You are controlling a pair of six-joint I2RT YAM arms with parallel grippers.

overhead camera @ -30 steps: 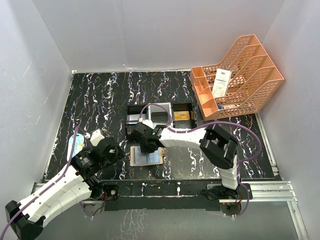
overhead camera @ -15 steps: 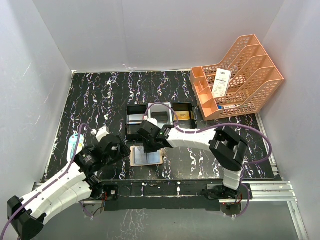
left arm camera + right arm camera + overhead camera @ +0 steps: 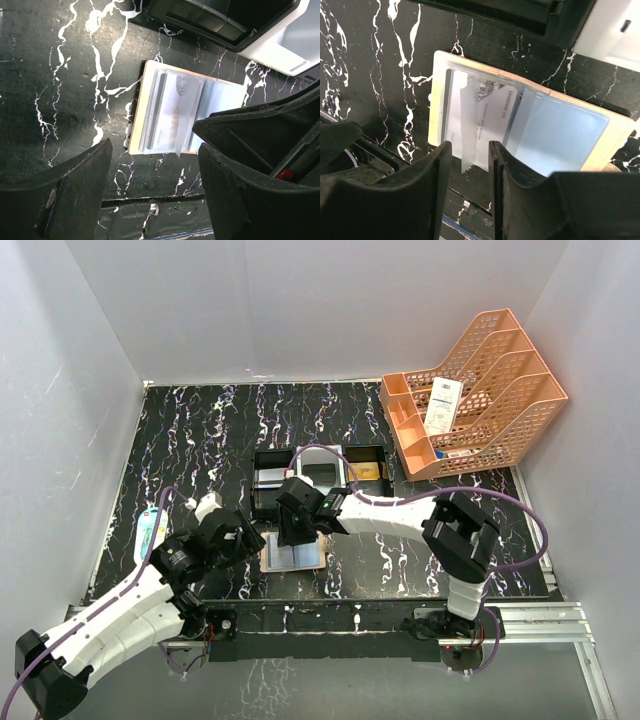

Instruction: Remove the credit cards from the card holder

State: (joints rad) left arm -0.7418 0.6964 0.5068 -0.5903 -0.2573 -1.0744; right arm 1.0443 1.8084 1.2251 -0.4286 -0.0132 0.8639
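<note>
The tan card holder (image 3: 293, 553) lies open on the black marbled table, pale bluish slots facing up (image 3: 560, 135) (image 3: 150, 112). A silvery credit card (image 3: 492, 112) (image 3: 170, 117) sits in its left slot. A clear plastic flap (image 3: 470, 145) stands up from that slot. My right gripper (image 3: 469, 150) (image 3: 290, 532) hovers over the holder's near edge. Its jaws are apart, with the flap's end loose in the gap. My left gripper (image 3: 155, 195) (image 3: 245, 540) is wide open just left of the holder, holding nothing. A gold card (image 3: 366, 472) lies in the tray.
A black three-compartment tray (image 3: 262, 502) (image 3: 210, 22) stands just behind the holder. An orange file rack (image 3: 500, 390) with a white receipt (image 3: 442, 405) fills the back right corner. A pale blue item (image 3: 150, 528) lies by the left wall.
The right gripper's jaws have parted after being shut over the holder. The left arm has slid right, closer to the holder's left edge.
</note>
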